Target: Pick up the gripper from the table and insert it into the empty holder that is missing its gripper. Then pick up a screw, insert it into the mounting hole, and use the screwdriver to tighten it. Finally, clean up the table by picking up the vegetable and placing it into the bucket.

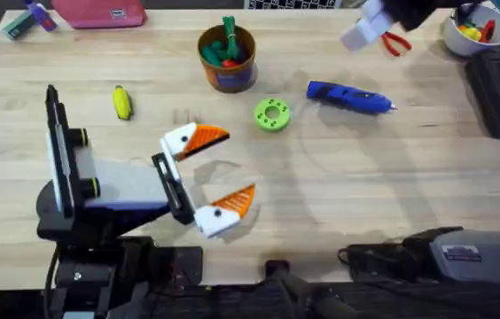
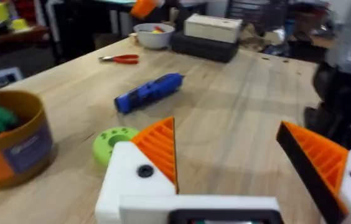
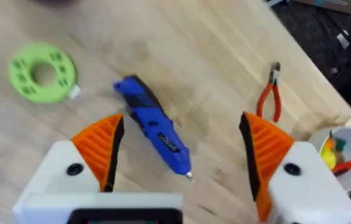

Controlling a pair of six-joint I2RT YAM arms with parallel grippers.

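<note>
The blue screwdriver [image 1: 349, 97] lies on the table right of centre, its metal bit pointing right. My right gripper [image 3: 182, 127] hovers open above the screwdriver [image 3: 154, 121], orange tips on both white blocks; it shows raised and blurred at the far right [image 1: 365, 31]. My left gripper [image 1: 239, 163] is open near the table's middle, with both orange tips fitted and nothing between them. The yellow vegetable [image 1: 122, 102] lies at the left. The orange-brown bucket [image 1: 228, 58] stands at the back centre with green and red toy pieces inside. The gripper is already fitted in its holder and the screw is in place.
A green ring [image 1: 272, 115] lies between the bucket and the screwdriver. Red-handled pliers [image 1: 396, 42] and a white bowl [image 1: 472, 31] with toy pieces sit at the back right. A dark box [image 1: 498, 89] runs along the right edge. A pink case [image 1: 99, 11] is at the back left.
</note>
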